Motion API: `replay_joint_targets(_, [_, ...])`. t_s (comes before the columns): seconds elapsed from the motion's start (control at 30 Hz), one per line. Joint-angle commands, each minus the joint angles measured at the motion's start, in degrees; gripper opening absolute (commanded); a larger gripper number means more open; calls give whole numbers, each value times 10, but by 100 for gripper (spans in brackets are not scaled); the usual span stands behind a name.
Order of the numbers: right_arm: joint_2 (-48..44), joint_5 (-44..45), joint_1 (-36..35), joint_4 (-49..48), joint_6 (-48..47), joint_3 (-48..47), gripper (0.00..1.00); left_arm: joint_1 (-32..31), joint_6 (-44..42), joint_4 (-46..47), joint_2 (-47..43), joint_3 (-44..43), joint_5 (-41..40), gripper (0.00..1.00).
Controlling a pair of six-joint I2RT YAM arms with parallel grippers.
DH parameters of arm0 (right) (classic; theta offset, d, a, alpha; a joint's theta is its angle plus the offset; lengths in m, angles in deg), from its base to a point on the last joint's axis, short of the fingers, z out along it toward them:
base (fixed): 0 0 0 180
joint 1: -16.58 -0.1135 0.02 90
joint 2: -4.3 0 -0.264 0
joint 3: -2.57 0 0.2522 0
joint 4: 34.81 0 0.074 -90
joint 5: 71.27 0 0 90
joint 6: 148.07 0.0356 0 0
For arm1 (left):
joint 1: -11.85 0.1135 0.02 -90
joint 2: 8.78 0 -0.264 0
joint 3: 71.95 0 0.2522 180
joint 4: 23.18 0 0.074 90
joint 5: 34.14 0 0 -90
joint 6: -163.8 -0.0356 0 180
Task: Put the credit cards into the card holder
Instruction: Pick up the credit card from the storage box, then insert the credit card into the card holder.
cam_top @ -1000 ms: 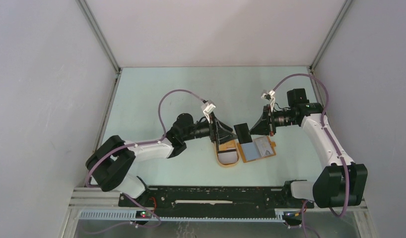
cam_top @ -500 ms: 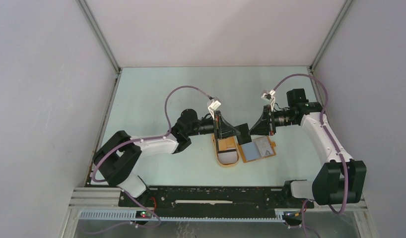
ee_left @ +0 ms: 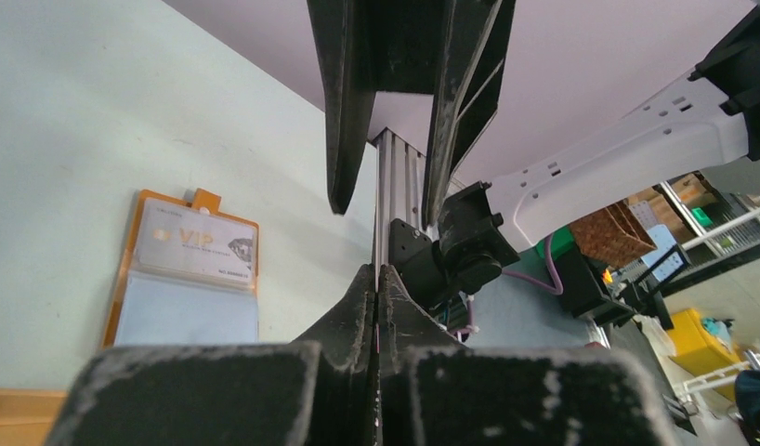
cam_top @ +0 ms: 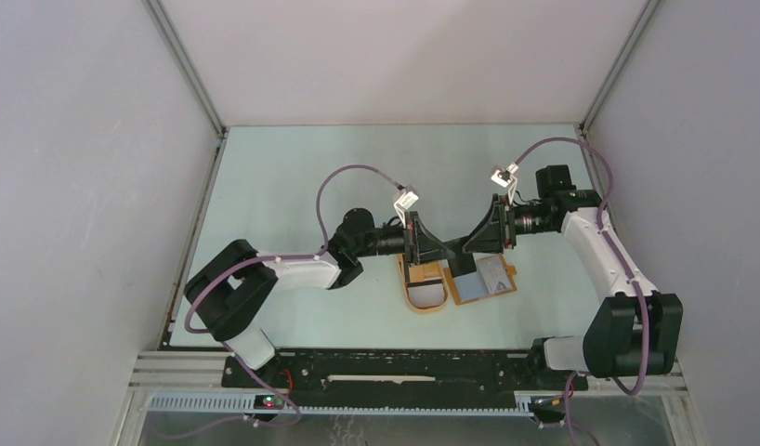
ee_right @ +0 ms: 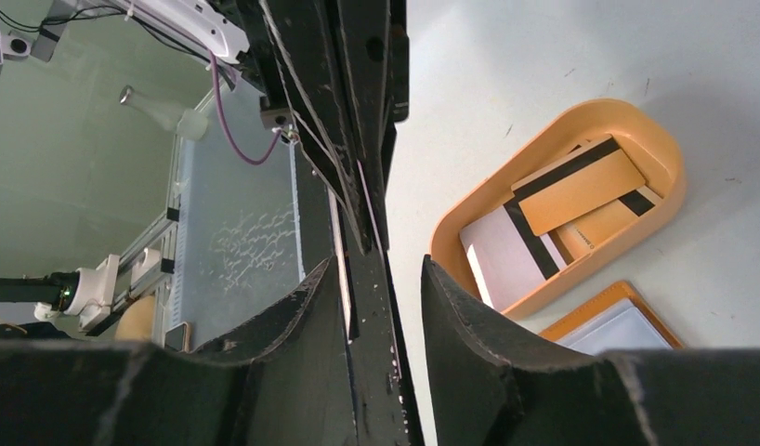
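A dark credit card (ee_right: 369, 316) hangs edge-on in the air between both grippers. My left gripper (cam_top: 448, 248) (ee_left: 377, 275) is shut on its thin edge. My right gripper (cam_top: 470, 245) (ee_right: 381, 271) stands open around the same card, its jaws apart on either side. Just below them the orange-tan card holder (cam_top: 486, 280) (ee_left: 125, 279) lies open on the table, with a VIP card (ee_left: 196, 245) and a pale blue card (ee_left: 186, 316) in it. More credit cards (ee_right: 573, 189), tan and white with black stripes, lie in the tray.
The oval orange tray (cam_top: 425, 295) (ee_right: 451, 232) sits on the table just left of the card holder, under the left gripper. Grey walls enclose the table on three sides. Both arm bases and a black rail are at the near edge.
The left gripper moved right to the card and shut on it. The right gripper, shut on the card before, has opened its jaws.
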Motion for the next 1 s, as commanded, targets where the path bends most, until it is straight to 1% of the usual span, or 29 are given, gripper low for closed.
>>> replay_joint_targets(0.0, [-7, -30, 9, -18, 19, -2, 45, -7, 7, 28, 16, -30, 30, 0])
replay_joint_targets(0.03, [-9, -29, 9, -17, 19, -2, 43, -7, 7, 28, 19, -31, 33, 0])
replay_joint_targets(0.13, [-5, -23, 8, -8, 9, -2, 27, -7, 3, 23, 20, -34, 38, 0])
replay_joint_targets(0.23, [1, -19, 5, 6, -8, -3, 7, -7, -4, 10, 19, -39, 38, 0])
replay_joint_targets(0.27, [2, -16, 3, 15, -17, -5, 2, -7, -6, 7, 18, -41, 38, 0])
replay_joint_targets(0.3, [4, -14, 1, 21, -23, -8, 0, -7, -8, 4, 17, -43, 38, 0])
replay_joint_targets(0.37, [7, -13, 0, 32, -35, -12, 0, -6, -11, -3, 15, -45, 37, 0])
replay_joint_targets(0.4, [8, -13, -1, 36, -39, -13, 0, -5, -13, -5, 13, -46, 37, 2])
replay_joint_targets(0.43, [9, -12, -1, 41, -42, -15, 0, -3, -14, -9, 11, -45, 35, 9])
replay_joint_targets(0.5, [9, -11, 8, 45, -43, -16, 0, 3, -20, -11, 1, -32, 14, 27])
replay_joint_targets(0.57, [12, -8, 26, 45, -35, -15, 0, 6, -41, -14, -27, -3, -27, 45])
replay_joint_targets(0.63, [11, -6, 60, -2, 16, 9, 0, 6, -67, -34, -60, 23, -69, 54])
replay_joint_targets(0.7, [1, 13, 92, -77, 90, 42, 0, 3, -75, -48, -83, 36, -95, 56])
replay_joint_targets(0.8, [-29, 53, 143, -197, 202, 99, 0, -17, -74, -69, -84, 35, -125, 55])
replay_joint_targets(0.9, [-47, 91, 191, -261, 255, 138, 0, -54, -75, -94, -67, 23, -170, 53])
replay_joint_targets(0.97, [-44, 108, 211, -283, 268, 153, 0, -79, -76, -108, -49, 14, -209, 50])
